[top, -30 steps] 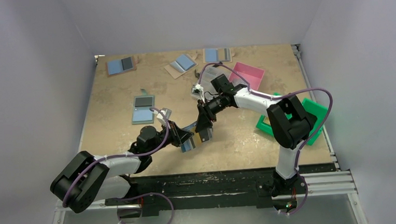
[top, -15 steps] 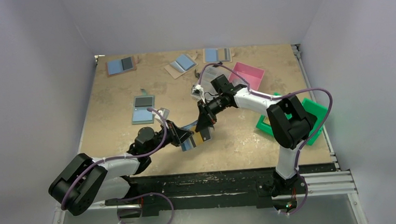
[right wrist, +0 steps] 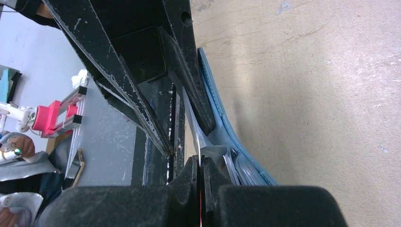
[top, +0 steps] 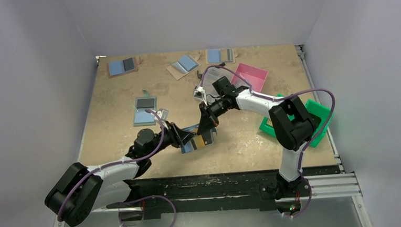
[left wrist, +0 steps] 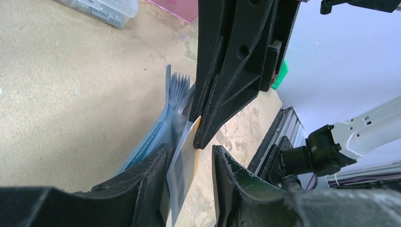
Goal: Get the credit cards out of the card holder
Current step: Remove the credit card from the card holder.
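Observation:
The blue card holder (top: 189, 145) is held up off the table between the two grippers, its clear sleeves fanned out (left wrist: 176, 87). One credit card (left wrist: 185, 158), pale with a gold side (top: 207, 139), sticks out of it. My right gripper (right wrist: 199, 161) is shut on that card's thin edge, and its black fingers (left wrist: 213, 113) come down from above in the left wrist view. My left gripper (left wrist: 193, 148) is open. The card lies between its fingers, leaning on the left one, and a gap shows beside the other. The blue holder (right wrist: 222, 125) runs along the outer side of that left finger.
A blue holder with a black panel (top: 146, 110) lies left of centre. Three blue holders on tan backing (top: 122, 65) (top: 185, 65) (top: 220, 55) sit along the far edge. A clear box (top: 214, 70), a pink tray (top: 252, 74) and green pieces (top: 317, 118) are on the right.
The left gripper has opened from shut. The right gripper has closed onto the card's edge. The left elbow has moved slightly outward.

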Available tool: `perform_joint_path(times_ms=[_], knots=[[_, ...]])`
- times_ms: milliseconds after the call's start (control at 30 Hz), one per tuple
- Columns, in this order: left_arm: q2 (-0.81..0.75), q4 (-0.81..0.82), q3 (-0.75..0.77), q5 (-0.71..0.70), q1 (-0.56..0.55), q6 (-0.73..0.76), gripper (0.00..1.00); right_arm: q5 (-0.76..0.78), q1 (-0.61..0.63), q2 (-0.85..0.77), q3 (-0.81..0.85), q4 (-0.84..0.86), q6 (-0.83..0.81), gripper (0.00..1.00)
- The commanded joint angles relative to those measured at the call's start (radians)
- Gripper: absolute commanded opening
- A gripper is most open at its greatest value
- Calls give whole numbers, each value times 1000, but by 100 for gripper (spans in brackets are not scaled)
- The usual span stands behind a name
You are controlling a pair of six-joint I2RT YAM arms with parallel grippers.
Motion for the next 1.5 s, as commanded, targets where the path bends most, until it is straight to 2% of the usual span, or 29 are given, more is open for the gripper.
perform_joint_path(times_ms=[0, 300, 633, 1000, 1100, 1267, 1367, 1467], knots=[[-24, 35, -16, 32, 15, -20, 38, -23, -5, 4, 18, 9, 6, 0], [-44, 35, -55, 47, 28, -40, 35, -6, -17, 11, 16, 17, 19, 0], [-52, 33, -75, 58, 32, -43, 22, 3, -22, 18, 14, 20, 25, 0], [-52, 38, -84, 82, 35, -40, 20, 13, -27, 24, 14, 20, 28, 0], [-49, 38, -87, 82, 35, -38, 15, 15, -28, 24, 15, 20, 28, 0], [-42, 38, -90, 91, 37, -33, 13, 19, -30, 28, 15, 20, 29, 0], [-39, 38, -90, 93, 38, -32, 1, 22, -30, 31, 15, 21, 29, 0], [-36, 37, -92, 95, 39, -27, 0, 27, -31, 35, 16, 19, 28, 0]])
